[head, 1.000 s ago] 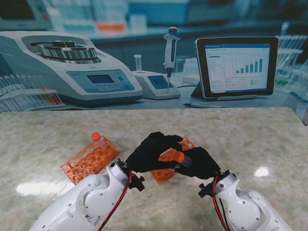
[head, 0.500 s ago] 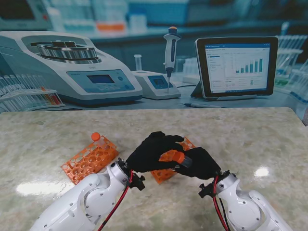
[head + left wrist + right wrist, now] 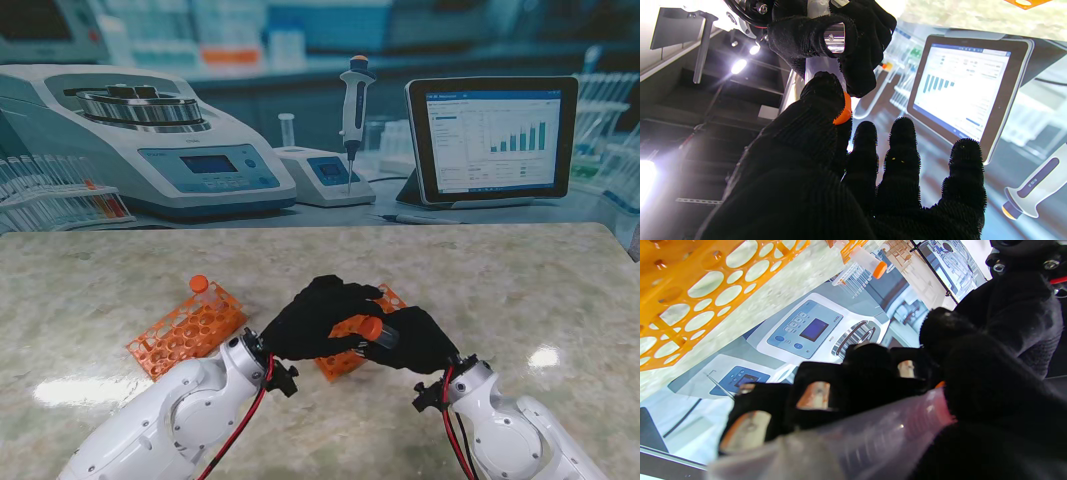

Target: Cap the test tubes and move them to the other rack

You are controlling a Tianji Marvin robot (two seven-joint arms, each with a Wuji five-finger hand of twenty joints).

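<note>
**Seating the orange cap on the held tube**

On the left of the table lies the first orange rack, with one capped tube standing at its far corner. This looks like the rack that receives the finished tubes, though I cannot be sure.

Next comes the left hand. Its thumb and one finger pinch the orange cap, while the other fingers stay spread and hold nothing. In the left wrist view the cap sits at the mouth of the tube.

The second orange rack lies under both hands, mostly hidden.

On the right, the right hand is closed around the clear test tube, which lies tilted across its palm, above the table.

To do this step well, I think the cap must stay in line with the tube axis while it is pressed or turned. The right hand should grip firmly so the tube does not rotate or slip. A tilted cap could jam.
</note>
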